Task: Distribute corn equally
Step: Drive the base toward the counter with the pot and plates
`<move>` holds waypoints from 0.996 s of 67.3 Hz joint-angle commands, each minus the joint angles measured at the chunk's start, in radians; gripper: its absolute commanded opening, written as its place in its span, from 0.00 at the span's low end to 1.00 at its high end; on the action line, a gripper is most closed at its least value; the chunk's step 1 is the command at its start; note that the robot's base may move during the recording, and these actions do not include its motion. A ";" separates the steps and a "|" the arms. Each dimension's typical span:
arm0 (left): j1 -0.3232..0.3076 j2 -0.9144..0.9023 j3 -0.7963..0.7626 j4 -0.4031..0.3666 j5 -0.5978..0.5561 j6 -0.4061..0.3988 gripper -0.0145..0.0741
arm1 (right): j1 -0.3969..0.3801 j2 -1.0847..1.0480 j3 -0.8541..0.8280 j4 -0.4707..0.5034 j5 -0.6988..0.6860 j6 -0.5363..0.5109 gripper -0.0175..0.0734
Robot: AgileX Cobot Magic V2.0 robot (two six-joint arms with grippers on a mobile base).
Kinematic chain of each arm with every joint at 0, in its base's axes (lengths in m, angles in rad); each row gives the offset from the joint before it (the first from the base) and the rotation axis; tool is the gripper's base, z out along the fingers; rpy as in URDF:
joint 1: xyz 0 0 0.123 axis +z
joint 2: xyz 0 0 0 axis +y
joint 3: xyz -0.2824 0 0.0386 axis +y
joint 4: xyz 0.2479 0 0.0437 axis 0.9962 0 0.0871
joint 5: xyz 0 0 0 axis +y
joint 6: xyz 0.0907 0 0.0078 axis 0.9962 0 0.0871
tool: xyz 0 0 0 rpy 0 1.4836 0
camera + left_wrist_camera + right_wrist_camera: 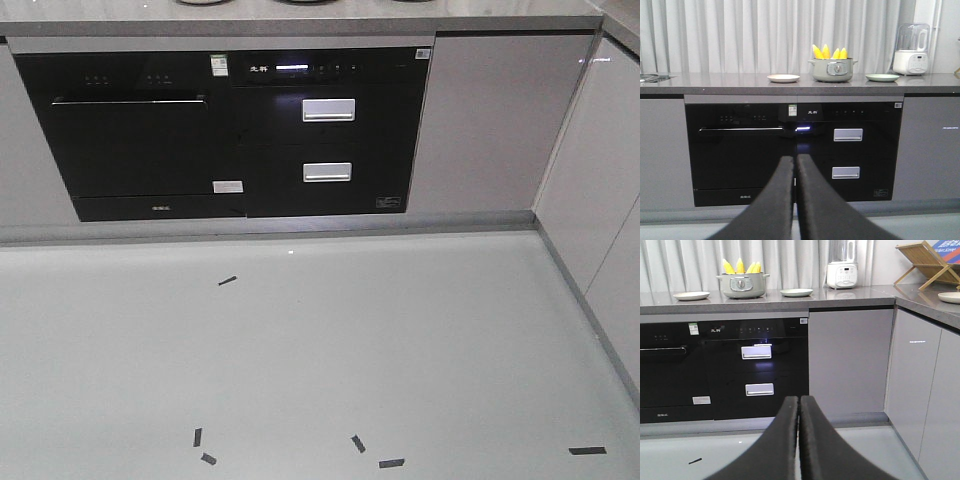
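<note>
Several yellow cobs of corn [829, 51] stand upright in a grey-green pot [832, 70] on the far counter, also visible as corn [741, 266] in the pot [742, 285] in the right wrist view. A white plate [783, 78] lies left of the pot and a pale green plate [882, 77] to its right. My left gripper [795, 159] is shut and empty, well short of the counter and below it. My right gripper [799, 399] is likewise shut on nothing, pointing at the lower cabinets.
Black built-in appliances [235, 135] with silver drawer handles fill the cabinet front under the grey counter [800, 82]. A white blender [911, 49] stands at the counter's right. A wooden rack [927, 262] and another plate [950, 297] sit on the side counter. Black tape marks [358, 443] dot the floor.
</note>
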 commanded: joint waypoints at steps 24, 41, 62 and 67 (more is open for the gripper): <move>-0.001 -0.017 -0.017 -0.007 -0.070 -0.001 0.16 | -0.005 -0.006 0.007 -0.007 -0.074 0.003 0.19; -0.001 -0.017 -0.017 -0.007 -0.070 -0.001 0.16 | -0.005 -0.006 0.007 -0.007 -0.074 0.003 0.19; -0.001 -0.017 -0.017 -0.007 -0.070 -0.001 0.16 | -0.005 -0.006 0.007 -0.007 -0.074 0.003 0.19; -0.001 -0.017 -0.017 -0.007 -0.070 -0.001 0.16 | -0.005 -0.006 0.007 -0.007 -0.074 0.003 0.19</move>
